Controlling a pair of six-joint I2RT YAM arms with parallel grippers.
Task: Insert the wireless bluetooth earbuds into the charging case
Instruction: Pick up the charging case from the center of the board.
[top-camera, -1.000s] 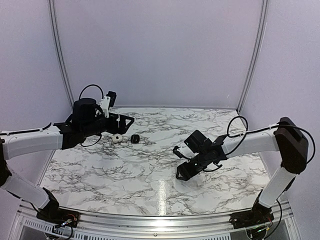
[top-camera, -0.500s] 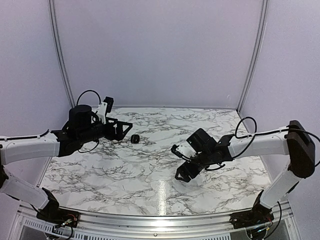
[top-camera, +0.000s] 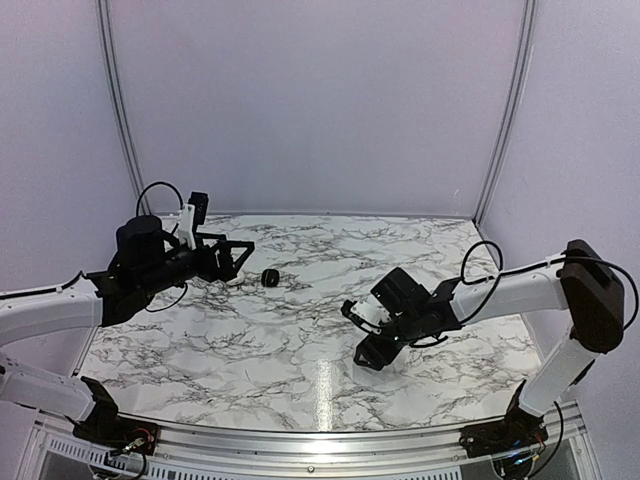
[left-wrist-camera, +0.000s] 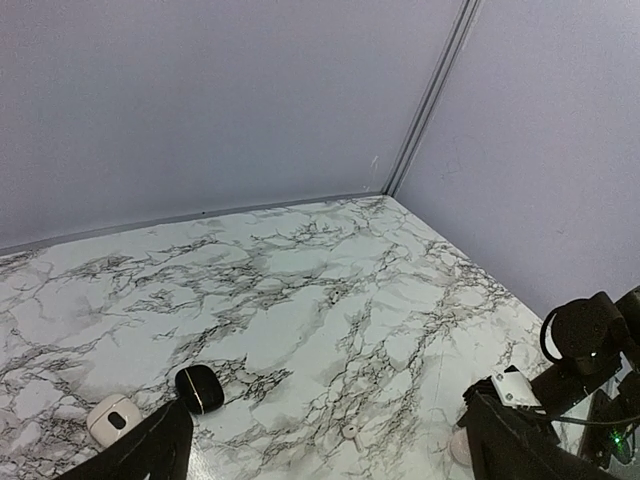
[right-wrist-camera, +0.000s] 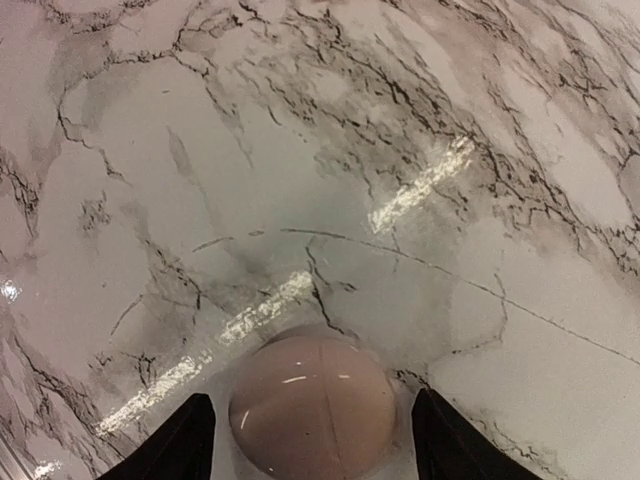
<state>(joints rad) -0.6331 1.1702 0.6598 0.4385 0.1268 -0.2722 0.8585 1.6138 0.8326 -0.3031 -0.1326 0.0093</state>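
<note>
Well, the only bud I can pick out is one tiny white earbud (left-wrist-camera: 350, 431). It lies loose on the marble, out in the open, a mere speck next to the cases. In the left wrist view, a black case (left-wrist-camera: 199, 388) sits off to its left, glossy and pebble-shaped with a thin pale seam across it. Close to that, but not touching, is a white case (left-wrist-camera: 113, 418) with a dark spot on its face.

A third, pale case (right-wrist-camera: 312, 405) rests shut on the table, smooth and domed with a seam down its middle. It sits right under the right gripper (top-camera: 368, 348). The fingers (right-wrist-camera: 185, 445) stand one on each side of it, with a thin strip of table showing at either flank, so they are spread around it rather than pinching it.

The left gripper (top-camera: 236, 262) hangs over the far left of the table, near the black case. Its fingers are splayed wide with nothing between them.

The table (top-camera: 300, 340) has a white marble pattern veined in grey and black, glossy enough to throw back streaks of light. A metal rail (top-camera: 300, 440) runs along its near edge. The walls (top-camera: 320, 100) are plain pale lilac, with slim metal strips (top-camera: 505, 110) running up them.
</note>
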